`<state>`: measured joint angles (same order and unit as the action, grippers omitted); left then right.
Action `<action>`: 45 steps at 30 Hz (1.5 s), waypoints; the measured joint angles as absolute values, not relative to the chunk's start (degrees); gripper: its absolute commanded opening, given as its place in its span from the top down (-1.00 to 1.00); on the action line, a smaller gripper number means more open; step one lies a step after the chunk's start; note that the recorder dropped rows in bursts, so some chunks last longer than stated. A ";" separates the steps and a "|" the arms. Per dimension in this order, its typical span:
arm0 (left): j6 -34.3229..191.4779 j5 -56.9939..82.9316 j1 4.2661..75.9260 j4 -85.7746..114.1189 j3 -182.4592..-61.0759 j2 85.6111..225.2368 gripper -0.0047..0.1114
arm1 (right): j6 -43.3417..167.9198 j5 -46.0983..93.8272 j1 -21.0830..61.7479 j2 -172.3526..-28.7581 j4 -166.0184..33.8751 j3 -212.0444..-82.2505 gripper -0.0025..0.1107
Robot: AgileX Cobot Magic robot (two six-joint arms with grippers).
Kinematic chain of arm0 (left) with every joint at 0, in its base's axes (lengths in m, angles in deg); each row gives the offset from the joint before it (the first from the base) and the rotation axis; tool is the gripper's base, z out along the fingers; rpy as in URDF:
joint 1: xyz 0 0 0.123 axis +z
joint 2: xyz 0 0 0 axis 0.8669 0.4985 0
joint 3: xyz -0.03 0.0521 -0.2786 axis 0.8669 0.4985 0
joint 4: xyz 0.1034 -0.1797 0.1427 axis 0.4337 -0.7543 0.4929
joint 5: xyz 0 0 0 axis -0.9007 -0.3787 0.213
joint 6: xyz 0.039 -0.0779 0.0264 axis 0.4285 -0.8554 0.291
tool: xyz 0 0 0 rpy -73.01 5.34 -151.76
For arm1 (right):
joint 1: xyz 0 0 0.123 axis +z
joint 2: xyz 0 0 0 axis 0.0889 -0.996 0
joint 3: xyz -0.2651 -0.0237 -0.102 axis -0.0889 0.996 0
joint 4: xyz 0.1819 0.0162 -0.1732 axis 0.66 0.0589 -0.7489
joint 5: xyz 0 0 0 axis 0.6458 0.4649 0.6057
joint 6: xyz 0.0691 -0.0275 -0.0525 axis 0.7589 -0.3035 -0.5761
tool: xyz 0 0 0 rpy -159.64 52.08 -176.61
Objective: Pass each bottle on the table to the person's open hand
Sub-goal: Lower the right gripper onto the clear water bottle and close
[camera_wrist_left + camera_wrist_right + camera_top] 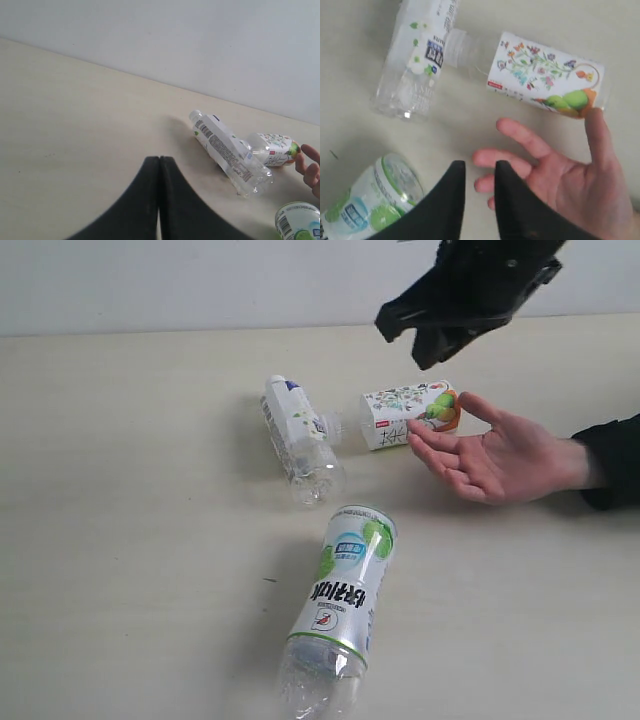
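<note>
Black right gripper (479, 167): jaws a narrow gap apart, nothing between them. In the exterior view it hangs in the air at upper right of frame, above the person's hand (500, 455). The hand is open, palm up, entering from the right edge, with a dark sleeve (612, 462) at the wrist. In the right wrist view it lies directly under the jaws, between them and the table (130, 540). Black left gripper (159, 161): jaws pressed together, empty, over bare tabletop, well apart from the bottles.

Floral bottle (410, 415) lies on its side right of centre. Its fruit end is at the fingertips and looks to be touching them. Its clear neck points left, up against the white-blue bottle (298, 435). Label: white, flowers, butterflies, green and orange fruit, small red tag; the writing is too small to read.

White-blue bottle lies on its side at centre, white end toward top of frame, clear base toward the middle. Small print and a barcode show in the left wrist view, not legible.

Lime bottle (340, 610) lies on its side at lower centre, apart from the other two, clear base at the bottom edge. Label: white and green, lime pictures, blue badge, large black characters running crosswise, barcode.

All three are thin clear plastic with ribbed bases and glossy wrap labels. Table is matte pale cream with faint grain; a tiny dark speck (268, 580) sits left of the lime bottle
</note>
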<state>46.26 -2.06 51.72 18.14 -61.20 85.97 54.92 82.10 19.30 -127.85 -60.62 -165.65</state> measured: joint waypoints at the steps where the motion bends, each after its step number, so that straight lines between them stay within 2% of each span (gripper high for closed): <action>1: 46.26 -2.06 51.72 18.14 -61.20 85.97 0.92 | 54.92 82.73 19.30 -130.17 -59.77 -168.10 0.09; 4: 46.26 -2.06 51.72 18.14 -61.20 85.97 0.92 | 52.59 84.86 19.30 -136.37 -54.74 -173.95 -0.15; 13: 46.26 -2.06 51.72 18.14 -61.20 85.97 0.92 | 47.32 85.06 22.30 -149.62 -51.82 -186.02 -0.33; 19: 46.26 -2.06 51.72 18.14 -61.20 85.97 0.92 | 49.67 80.27 25.85 -155.10 -56.86 -191.21 -0.33; 29: 46.26 -2.06 51.72 18.14 -61.20 85.97 0.92 | 50.75 78.57 26.17 -162.50 -57.52 -197.93 -0.33; 45: 46.26 -2.06 51.72 18.14 -61.20 85.97 0.92 | 50.75 74.71 26.17 -168.02 -56.92 -199.54 -0.33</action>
<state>46.26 -2.06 51.72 18.14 -61.20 85.97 50.75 74.71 26.17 -168.02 -56.92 -199.54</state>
